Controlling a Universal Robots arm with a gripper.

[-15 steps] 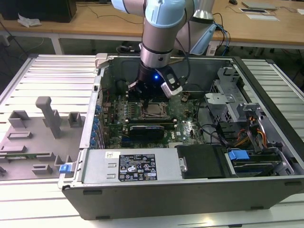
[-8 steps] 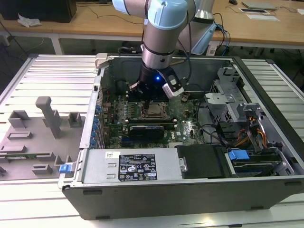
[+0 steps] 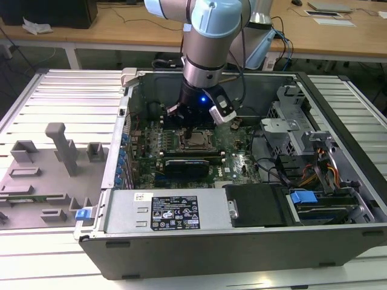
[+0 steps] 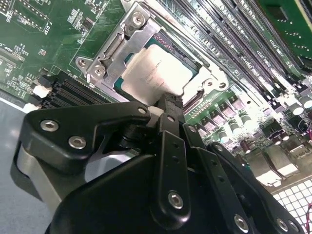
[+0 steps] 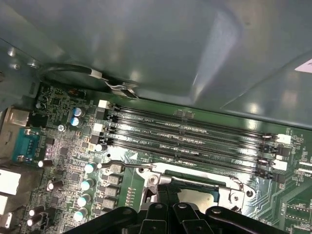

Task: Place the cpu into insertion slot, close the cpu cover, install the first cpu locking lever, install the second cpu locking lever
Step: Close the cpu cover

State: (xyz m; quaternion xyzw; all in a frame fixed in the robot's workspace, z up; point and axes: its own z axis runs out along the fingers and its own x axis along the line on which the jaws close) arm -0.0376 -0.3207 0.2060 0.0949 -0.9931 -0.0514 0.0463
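The cpu (image 4: 156, 73), a flat silver-grey square, lies in its socket on the green motherboard (image 4: 44, 39); in the exterior view the cpu (image 3: 197, 142) sits mid-case. The cpu cover (image 4: 111, 48), a metal frame, lies down around the chip and shows again as the cpu cover (image 5: 229, 187) in the first wrist view. A thin wire locking lever (image 5: 127, 165) runs beside the socket's edge. My gripper (image 4: 168, 103) hangs just above the socket's rim, its black fingers shut together with nothing seen between them. In the exterior view the gripper (image 3: 190, 130) points straight down over the chip.
Long memory slots (image 5: 195, 136) run beside the socket. A black finned card (image 3: 188, 163) lies just in front of it. The case walls (image 3: 128, 115) ring the board, with drive bays and cables (image 3: 302, 163) on the exterior view's right. Grey fixtures (image 3: 57, 157) stand on its left.
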